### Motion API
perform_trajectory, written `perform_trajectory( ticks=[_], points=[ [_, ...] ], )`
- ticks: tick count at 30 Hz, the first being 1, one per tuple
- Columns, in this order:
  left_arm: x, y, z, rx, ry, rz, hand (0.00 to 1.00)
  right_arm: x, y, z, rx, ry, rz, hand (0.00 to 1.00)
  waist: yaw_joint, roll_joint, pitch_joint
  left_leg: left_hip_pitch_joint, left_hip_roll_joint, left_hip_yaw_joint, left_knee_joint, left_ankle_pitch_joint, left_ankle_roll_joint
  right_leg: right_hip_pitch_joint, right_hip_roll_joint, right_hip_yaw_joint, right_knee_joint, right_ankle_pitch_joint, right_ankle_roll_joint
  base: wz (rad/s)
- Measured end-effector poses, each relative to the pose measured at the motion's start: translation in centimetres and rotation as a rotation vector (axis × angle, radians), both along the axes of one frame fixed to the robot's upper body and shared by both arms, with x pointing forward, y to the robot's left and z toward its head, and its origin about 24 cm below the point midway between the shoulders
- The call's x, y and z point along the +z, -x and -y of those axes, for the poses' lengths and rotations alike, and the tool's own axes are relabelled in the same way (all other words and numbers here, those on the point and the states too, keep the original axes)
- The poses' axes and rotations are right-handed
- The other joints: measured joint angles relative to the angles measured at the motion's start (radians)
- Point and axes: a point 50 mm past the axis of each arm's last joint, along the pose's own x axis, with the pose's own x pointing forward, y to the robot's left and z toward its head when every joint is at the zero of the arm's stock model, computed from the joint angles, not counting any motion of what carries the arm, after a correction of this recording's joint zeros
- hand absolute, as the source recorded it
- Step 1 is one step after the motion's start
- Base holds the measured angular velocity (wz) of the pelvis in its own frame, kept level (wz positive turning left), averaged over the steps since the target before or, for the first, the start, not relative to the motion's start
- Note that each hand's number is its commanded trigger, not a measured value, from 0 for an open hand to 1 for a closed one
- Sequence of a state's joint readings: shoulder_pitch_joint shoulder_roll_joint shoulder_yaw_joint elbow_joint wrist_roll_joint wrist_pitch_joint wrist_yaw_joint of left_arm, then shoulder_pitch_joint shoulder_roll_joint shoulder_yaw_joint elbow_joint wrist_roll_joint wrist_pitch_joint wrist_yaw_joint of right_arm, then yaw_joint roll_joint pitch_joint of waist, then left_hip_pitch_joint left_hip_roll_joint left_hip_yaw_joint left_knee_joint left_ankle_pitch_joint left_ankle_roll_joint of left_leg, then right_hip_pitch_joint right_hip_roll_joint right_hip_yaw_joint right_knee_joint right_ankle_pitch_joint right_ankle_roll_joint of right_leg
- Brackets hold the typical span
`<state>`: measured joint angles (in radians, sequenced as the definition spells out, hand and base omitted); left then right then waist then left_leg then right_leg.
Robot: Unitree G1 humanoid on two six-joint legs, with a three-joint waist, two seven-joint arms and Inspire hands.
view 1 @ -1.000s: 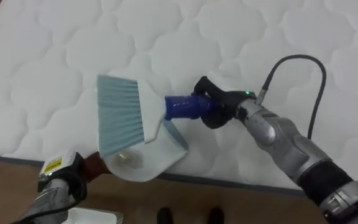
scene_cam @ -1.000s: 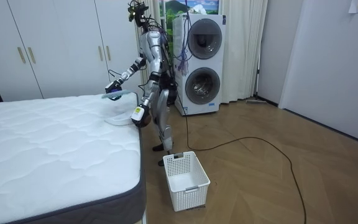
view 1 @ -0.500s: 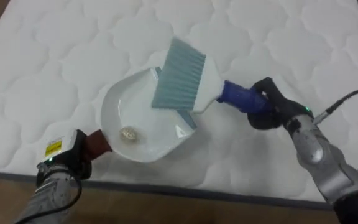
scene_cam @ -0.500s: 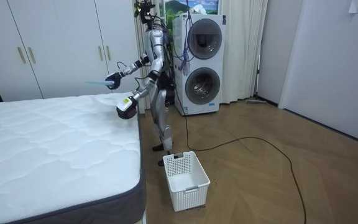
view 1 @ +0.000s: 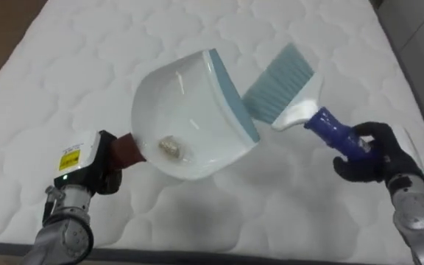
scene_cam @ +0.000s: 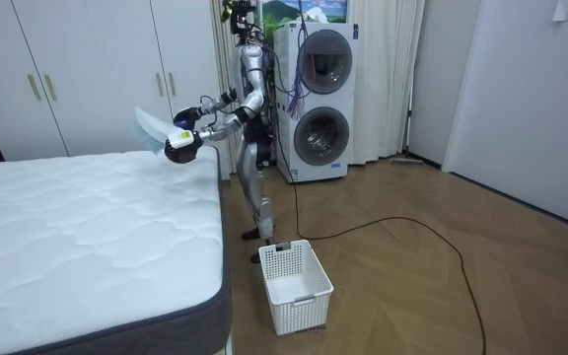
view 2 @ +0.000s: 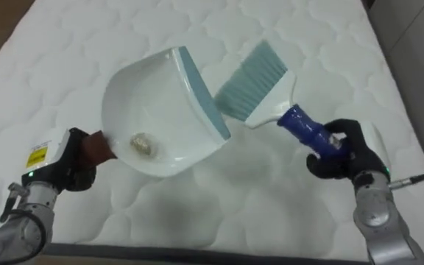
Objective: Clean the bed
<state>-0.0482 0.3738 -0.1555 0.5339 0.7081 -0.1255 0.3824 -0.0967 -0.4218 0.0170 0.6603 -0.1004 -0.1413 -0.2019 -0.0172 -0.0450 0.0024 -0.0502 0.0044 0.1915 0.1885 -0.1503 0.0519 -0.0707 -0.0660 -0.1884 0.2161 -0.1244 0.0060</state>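
Observation:
My left hand (view 1: pixel 98 171) is shut on the brown handle of a white dustpan (view 1: pixel 186 114) with a blue-grey lip, held tilted up above the white quilted mattress (view 1: pixel 79 66). A small pale scrap (view 1: pixel 171 146) lies in the pan near the handle. To the right, my right hand (view 1: pixel 374 154) is shut on the dark blue handle of a hand brush (view 1: pixel 282 87), whose teal bristles point up and left, just behind the pan's lip. In the room view I stand upright at the bed's corner with the dustpan (scene_cam: pixel 149 126) raised above the mattress (scene_cam: pixel 77 247).
The mattress's near edge (view 1: pixel 219 254) runs along the bottom of the eye view. A white laundry basket (scene_cam: pixel 298 285) stands on the wood floor beside the bed. White wardrobes (scene_cam: pixel 67 69) and stacked washing machines (scene_cam: pixel 319 99) line the far wall.
Both hands rose off the mattress: the dustpan came up from the bed's edge and tipped back, and the brush swung from lying over the pan to its right side. I straightened up.

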Motion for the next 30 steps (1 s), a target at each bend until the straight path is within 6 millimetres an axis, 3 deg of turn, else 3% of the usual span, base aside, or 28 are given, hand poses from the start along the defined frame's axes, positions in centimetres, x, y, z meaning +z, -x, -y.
perform_trajectory(
  ticks=[5,13,21,30],
  points=[
    [1.1,-0.3,0.2,0.0,0.016,0.063,1.0,-0.9,1.2,0.1,-0.074,-0.064,0.005,0.0,-0.007,0.0,-0.0009,0.018,0.004,0.0,-0.003,-0.004,-0.005,0.021,0.009,0.009,-0.015,0.002,0.001,-0.01],
    [2.1,0.1,1.9,-0.006,0.102,0.174,1.0,-1.4,2.2,-1.0,-0.157,-0.135,0.06,0.0,0.003,0.023,-0.0127,0.081,0.005,0.005,-0.028,-0.008,-0.01,0.078,0.014,0.01,-0.032,0.003,0.001,-0.01],
    [2.4,0.2,1.5,0.019,0.122,0.216,1.0,-0.4,1.7,-1.3,-0.188,-0.152,0.146,0.0,0.032,0.041,-0.0033,0.112,0.002,-0.006,-0.032,-0.009,-0.012,0.107,0.016,0.016,-0.035,0.002,0.001,-0.01],
    [1.9,0.9,1.2,0.056,0.147,0.2,1.0,-0.4,1.8,-1.6,-0.221,-0.18,0.171,0.0,0.049,0.04,-0.0036,0.114,-0.002,-0.03,-0.03,-0.01,-0.012,0.123,0.014,0.003,-0.043,-0.002,0.004,0.05]
  ],
)
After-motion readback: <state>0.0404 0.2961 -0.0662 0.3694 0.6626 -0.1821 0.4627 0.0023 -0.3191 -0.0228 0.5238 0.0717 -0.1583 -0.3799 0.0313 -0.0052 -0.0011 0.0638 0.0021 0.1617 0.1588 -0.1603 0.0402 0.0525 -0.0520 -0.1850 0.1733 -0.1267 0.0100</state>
